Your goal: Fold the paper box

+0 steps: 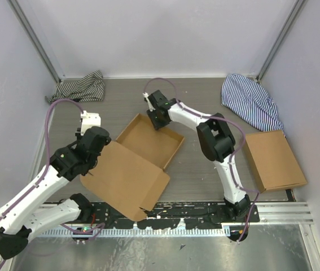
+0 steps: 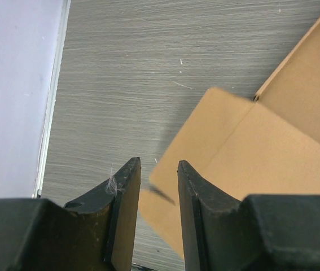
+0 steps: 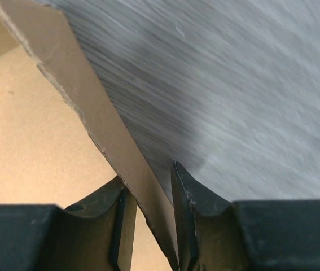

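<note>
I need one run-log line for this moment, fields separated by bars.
paper box: tray formed, lid open | left pincer: open over lid corner | right pincer: astride tray wall, grip unclear

Dark cloth, blue cloth and another cardboard box lie about

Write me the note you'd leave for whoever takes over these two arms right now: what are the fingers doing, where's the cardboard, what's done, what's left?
Left gripper: fingers apart, with the lid flap corner beneath them.
Right gripper: fingers straddle the tray's far wall; unclear whether they clamp it.
Paper box: mid-table, with the flap lying open toward the arms.
Done: the tray walls stand.
Left: fold the flap over and tuck it shut.
Second cardboard box: sits apart at the right.
</note>
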You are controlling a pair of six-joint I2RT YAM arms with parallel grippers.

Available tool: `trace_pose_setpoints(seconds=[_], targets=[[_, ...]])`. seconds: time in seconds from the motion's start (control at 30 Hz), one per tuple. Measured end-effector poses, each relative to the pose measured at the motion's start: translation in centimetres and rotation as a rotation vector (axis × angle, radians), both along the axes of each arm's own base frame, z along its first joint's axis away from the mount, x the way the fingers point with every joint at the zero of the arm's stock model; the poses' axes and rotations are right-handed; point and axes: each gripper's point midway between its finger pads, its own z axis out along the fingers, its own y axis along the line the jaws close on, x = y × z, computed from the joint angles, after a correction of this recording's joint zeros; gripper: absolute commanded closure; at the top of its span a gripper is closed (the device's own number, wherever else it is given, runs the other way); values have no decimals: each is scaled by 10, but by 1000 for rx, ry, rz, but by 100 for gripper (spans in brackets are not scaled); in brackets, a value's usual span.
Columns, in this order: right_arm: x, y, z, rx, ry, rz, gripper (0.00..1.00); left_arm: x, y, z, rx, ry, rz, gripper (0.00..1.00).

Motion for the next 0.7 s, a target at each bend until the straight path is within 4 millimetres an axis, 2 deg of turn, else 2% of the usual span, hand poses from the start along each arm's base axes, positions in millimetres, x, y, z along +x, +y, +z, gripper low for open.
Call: trace_pose_setpoints(seconds=[0.1,0.17,0.3,0.37,0.43,0.5,0.57,0.63,0.67,0.7], targets=[[-7,-32,0,28,51,-143,73,0,-1,0,-4,2,-4,60],[-17,-74,1,48,102,-291,72,0,-2,-1,-7,5,-8,60],[-39,-148,18,106,134,-580,55,1,-4,-1,-12,5,-12,60],[-55,-160,32,163,133,-673,43,2,-5,-1,-13,3,-14,59],[-76,-145,46,259,149,-677,41,3,-5,-1,-14,2,-16,59],[-108,-109,61,371,190,-604,41,3,-6,-1,-14,2,-18,60],[-144,-61,79,460,243,-458,41,4,-7,-2,-12,4,-19,59],[-169,-25,97,496,266,-316,41,5,-8,-2,-11,8,-22,60],[-175,-14,108,495,252,-261,41,5,-9,-3,-9,11,-23,60],[-172,-11,117,486,217,-241,42,5,-9,-4,-9,14,-26,60]])
